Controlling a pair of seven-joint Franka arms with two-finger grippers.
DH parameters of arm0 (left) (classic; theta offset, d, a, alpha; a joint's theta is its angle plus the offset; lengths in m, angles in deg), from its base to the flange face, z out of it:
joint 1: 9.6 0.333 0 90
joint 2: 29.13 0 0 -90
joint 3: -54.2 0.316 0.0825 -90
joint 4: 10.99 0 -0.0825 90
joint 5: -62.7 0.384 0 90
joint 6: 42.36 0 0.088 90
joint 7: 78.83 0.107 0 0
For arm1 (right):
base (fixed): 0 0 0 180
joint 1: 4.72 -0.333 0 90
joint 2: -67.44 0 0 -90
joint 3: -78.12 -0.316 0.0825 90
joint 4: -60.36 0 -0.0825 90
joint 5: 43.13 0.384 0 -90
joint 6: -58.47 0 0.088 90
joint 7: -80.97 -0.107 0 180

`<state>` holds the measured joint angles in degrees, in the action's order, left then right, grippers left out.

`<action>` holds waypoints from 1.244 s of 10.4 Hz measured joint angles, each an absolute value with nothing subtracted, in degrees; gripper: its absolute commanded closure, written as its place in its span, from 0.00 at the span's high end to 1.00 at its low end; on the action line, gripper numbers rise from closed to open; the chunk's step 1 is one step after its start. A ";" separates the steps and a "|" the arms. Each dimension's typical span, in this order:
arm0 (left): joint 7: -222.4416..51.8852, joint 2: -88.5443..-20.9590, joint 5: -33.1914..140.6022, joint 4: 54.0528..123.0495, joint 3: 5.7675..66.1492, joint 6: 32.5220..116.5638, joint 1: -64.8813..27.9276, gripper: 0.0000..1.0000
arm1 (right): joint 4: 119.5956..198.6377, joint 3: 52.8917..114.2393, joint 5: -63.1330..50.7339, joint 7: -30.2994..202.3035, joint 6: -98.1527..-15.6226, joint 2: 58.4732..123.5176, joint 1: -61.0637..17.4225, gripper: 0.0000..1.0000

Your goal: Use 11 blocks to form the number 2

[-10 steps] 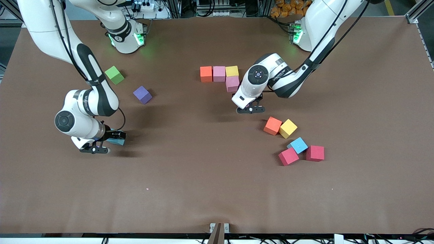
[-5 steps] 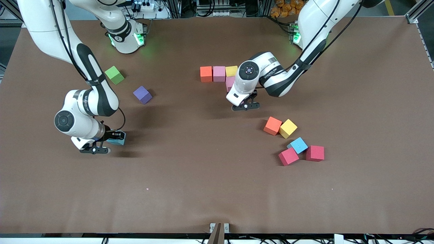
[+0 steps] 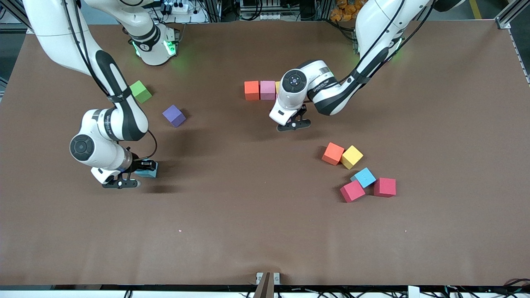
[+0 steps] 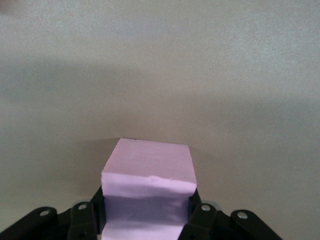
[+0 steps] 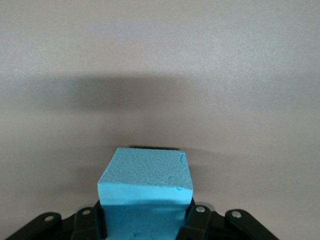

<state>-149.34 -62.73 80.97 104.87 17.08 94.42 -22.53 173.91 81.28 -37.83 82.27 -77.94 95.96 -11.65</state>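
Observation:
My left gripper [image 3: 300, 116] is shut on a light pink block [image 4: 147, 170], held low over the table by the yellow end of a row of blocks. That row shows an orange block [image 3: 251, 90], a pink block [image 3: 267, 90] and a sliver of a yellow one [image 3: 278, 84]; the left arm hides the rest. My right gripper [image 3: 145, 169] is shut on a light blue block [image 3: 150, 170], also seen in the right wrist view [image 5: 145, 175], low over bare table. A purple block [image 3: 174, 115] lies loose. An orange block [image 3: 333, 153], a yellow block [image 3: 352, 157] and a light blue block [image 3: 364, 177] lie together.
A green cube [image 3: 140, 91] sits near the right arm's base. Two crimson cubes [image 3: 352, 191] [image 3: 385, 187] flank the loose light blue block. The brown table [image 3: 256, 215] stretches wide toward the front camera.
My left gripper has carried the pink block toward the row, and its arm now covers the yellow block and the second pink one. My right gripper has shifted slightly toward the table's middle with the blue block.

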 measured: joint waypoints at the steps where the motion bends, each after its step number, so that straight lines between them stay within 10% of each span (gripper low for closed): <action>1: -149.43 -62.73 80.97 104.87 17.08 94.41 -22.53 0.00 | 173.91 81.23 -37.83 82.55 -77.93 95.95 -11.65 0.18; 9: -149.63 -62.74 80.98 104.90 17.15 94.27 -23.70 0.00 | 173.91 80.96 -37.83 82.79 -77.89 95.92 -11.74 0.18; 11: -149.63 -62.75 80.98 104.90 17.15 94.27 -23.70 1.00 | 173.91 80.96 -37.83 82.80 -77.89 95.92 -11.74 0.18; 13: -149.66 -62.78 83.17 104.88 17.08 94.22 -23.82 1.00 | 173.91 80.96 -37.83 82.80 -77.84 95.92 -11.74 0.19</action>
<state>-149.66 -62.78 83.17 104.88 17.08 94.22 -23.82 173.91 80.96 -37.83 82.80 -77.84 95.92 -11.74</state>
